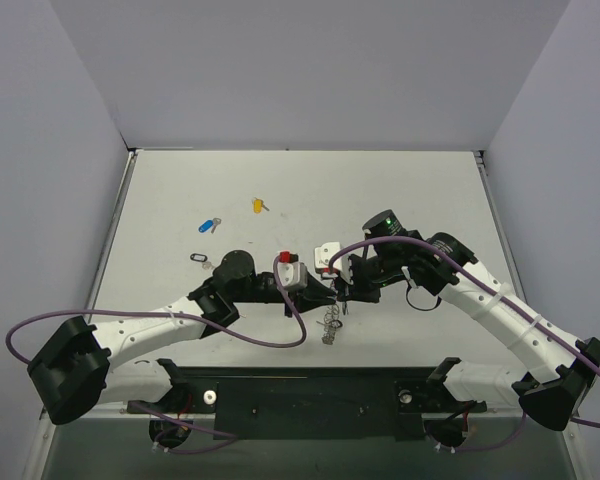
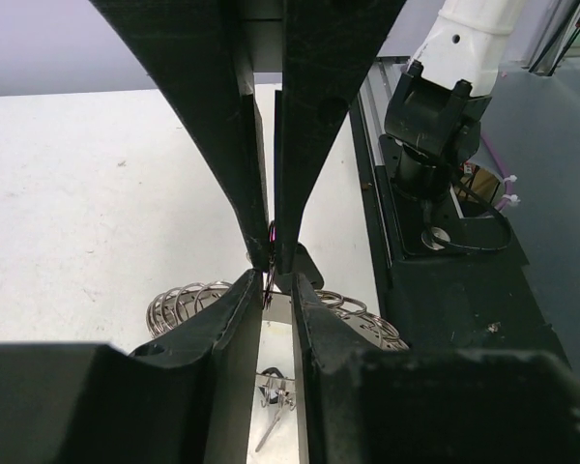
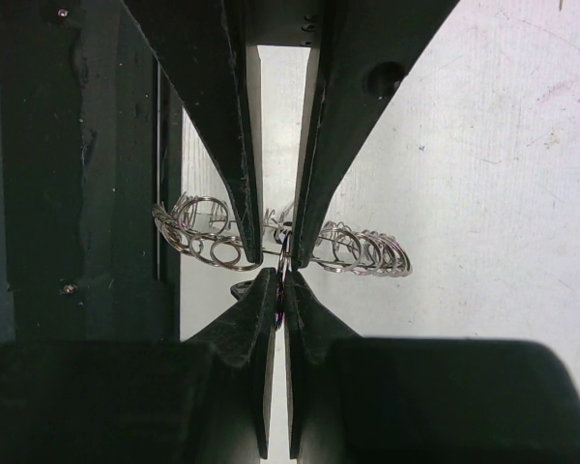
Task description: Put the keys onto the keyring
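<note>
Clearly, little is done yet: the blue key (image 1: 210, 225), yellow key (image 1: 258, 205) and black key (image 1: 198, 258) lie loose on the worktop (image 1: 400, 190), well apart from the keyring (image 3: 367, 253). The right gripper (image 3: 280, 280) jaws pinch its wire; the left gripper (image 2: 273, 285) jaws stand narrow, grip unclear.

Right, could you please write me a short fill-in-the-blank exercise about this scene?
1. The right end effector is shut on the ____.
2. The loose key lying farthest from the robot has a ____ cap.
3. The black key lies on the robot's ____ side.
Missing words: keyring, yellow, left.
</note>
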Controlling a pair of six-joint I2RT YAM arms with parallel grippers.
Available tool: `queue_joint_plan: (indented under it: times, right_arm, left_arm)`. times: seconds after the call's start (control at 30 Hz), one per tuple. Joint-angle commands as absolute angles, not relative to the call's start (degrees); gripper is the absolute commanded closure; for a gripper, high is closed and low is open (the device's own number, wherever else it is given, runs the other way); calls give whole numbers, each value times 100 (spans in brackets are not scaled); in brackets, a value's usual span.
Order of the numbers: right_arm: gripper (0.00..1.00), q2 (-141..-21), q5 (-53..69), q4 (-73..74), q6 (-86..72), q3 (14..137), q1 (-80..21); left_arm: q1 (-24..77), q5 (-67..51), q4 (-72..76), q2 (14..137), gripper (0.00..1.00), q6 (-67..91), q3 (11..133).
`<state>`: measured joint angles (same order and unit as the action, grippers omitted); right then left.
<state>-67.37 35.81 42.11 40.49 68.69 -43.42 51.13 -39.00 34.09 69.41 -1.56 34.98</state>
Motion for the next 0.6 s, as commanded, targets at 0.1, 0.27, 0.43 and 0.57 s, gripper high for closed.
queue_joint_plan:
  times: [0.1,0.27,0.43,0.57]
  right_arm:
    - [100,-6671,3727,4069,3999,6935,-4315]
    - [100,-6662,3744,4069,3981,6926,-4315]
    - [100,-6653,3735,4052,3955,6908,-4324]
    - [100,-6566,3805,3964,3806,6856,-4245]
  left_arm:
    - [5168,-4069,3542,6970,74,-220,3700]
    - [5168,-4061,3542,6961,89,-229,3709]
    - [5168,-4104,3489,6943,100,-237,3726]
    - [5177,-4070,3620,6847,100,-194,3604]
